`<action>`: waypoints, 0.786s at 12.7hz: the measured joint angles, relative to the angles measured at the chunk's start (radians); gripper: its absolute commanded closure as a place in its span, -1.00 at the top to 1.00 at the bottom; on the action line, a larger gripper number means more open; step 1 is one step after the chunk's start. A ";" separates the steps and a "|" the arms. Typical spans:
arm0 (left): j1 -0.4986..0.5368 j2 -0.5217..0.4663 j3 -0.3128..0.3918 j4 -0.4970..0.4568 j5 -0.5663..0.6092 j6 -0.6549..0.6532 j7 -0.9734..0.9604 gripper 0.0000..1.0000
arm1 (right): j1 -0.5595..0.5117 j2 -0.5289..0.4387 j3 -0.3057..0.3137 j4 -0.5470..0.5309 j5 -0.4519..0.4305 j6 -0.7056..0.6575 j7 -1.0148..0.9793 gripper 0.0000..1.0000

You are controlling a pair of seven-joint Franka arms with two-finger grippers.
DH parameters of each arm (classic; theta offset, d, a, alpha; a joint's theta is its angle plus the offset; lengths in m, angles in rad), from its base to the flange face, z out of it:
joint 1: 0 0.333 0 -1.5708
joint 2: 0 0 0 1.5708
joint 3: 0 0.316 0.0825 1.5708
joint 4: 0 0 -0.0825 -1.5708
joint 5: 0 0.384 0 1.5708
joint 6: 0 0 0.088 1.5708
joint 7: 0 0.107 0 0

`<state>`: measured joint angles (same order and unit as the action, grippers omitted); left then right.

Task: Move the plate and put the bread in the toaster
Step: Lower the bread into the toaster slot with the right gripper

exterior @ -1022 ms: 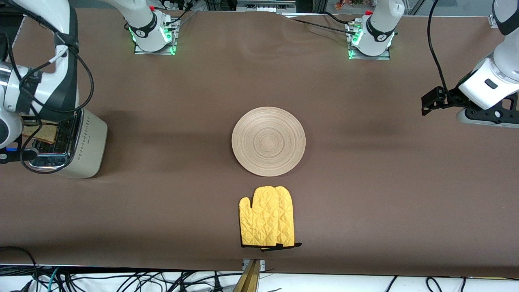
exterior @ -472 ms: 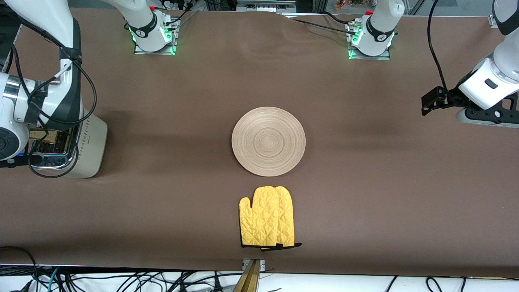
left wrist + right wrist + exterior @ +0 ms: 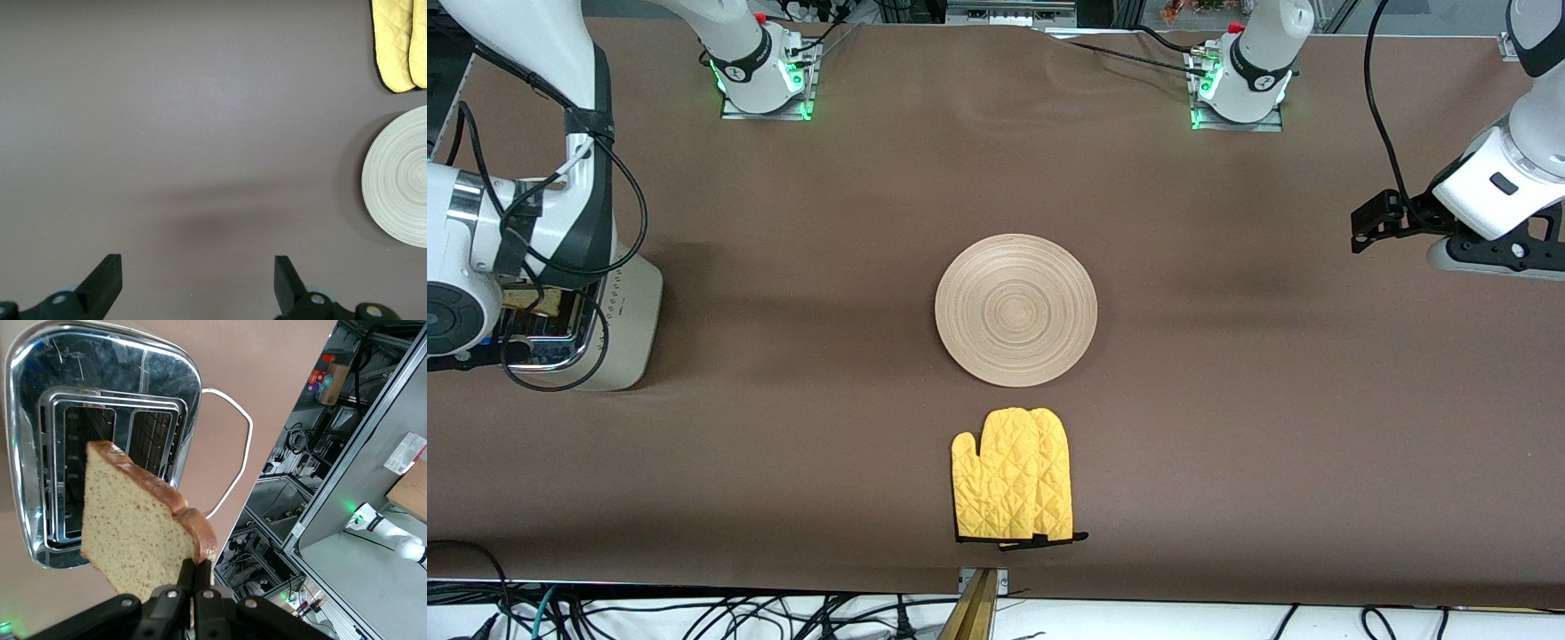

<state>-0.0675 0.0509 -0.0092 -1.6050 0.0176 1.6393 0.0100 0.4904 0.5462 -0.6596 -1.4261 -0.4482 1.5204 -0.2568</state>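
The cream toaster (image 3: 630, 311) stands at the right arm's end of the table. Its chrome top and two slots (image 3: 100, 400) show in the right wrist view. My right gripper (image 3: 197, 579) is shut on a corner of the bread (image 3: 137, 533) and holds the slice tilted above the slots. In the front view the arm's wrist covers most of the bread (image 3: 539, 303). The wooden plate (image 3: 1016, 309) lies bare at the table's middle; it also shows in the left wrist view (image 3: 400, 177). My left gripper (image 3: 1489, 260) waits open and empty (image 3: 198, 283) over the left arm's end.
A yellow oven mitt (image 3: 1012, 476) lies flat, nearer to the front camera than the plate; it also shows in the left wrist view (image 3: 399, 40). The toaster's white cord (image 3: 235, 453) loops on the cloth beside it.
My right arm's wrist has shifted over the toaster and now covers more of the bread in the front view. The left arm, plate and mitt have not moved.
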 measured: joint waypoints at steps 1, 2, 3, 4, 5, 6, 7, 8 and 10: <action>0.000 0.000 0.000 0.000 0.000 0.000 0.000 1.00 | 0.000 0.004 0.002 0.000 0.003 0.002 0.000 -1.00; 0.000 0.000 0.000 0.000 0.000 -0.001 0.000 1.00 | 0.000 0.010 0.002 0.000 0.009 0.007 0.000 -1.00; 0.000 0.000 0.000 0.000 0.000 -0.001 0.000 1.00 | 0.000 0.019 0.003 -0.001 0.014 0.015 0.001 -1.00; 0.000 0.000 0.000 0.000 0.000 -0.001 0.000 1.00 | 0.000 0.027 0.003 -0.001 0.018 0.024 0.001 -1.00; 0.000 0.000 0.000 0.000 0.000 -0.001 0.000 1.00 | 0.000 0.034 0.003 -0.001 0.019 0.032 0.003 -1.00; 0.000 0.000 0.000 0.000 0.000 -0.001 0.000 1.00 | 0.000 0.039 0.003 -0.001 0.019 0.038 0.009 -1.00; 0.000 0.000 0.000 0.000 0.000 -0.001 0.000 1.00 | 0.000 0.042 0.004 -0.001 0.019 0.043 0.015 -1.00; 0.000 0.000 0.000 0.000 0.000 -0.001 0.000 1.00 | 0.001 0.044 0.004 -0.001 0.019 0.050 0.018 -1.00; 0.000 0.000 0.000 0.000 0.000 -0.001 0.000 1.00 | 0.001 0.048 0.005 -0.001 0.024 0.064 0.021 -1.00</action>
<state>-0.0675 0.0509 -0.0094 -1.6050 0.0176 1.6380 0.0100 0.4911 0.5946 -0.6541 -1.4270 -0.4244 1.5845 -0.2360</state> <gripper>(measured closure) 0.000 0.969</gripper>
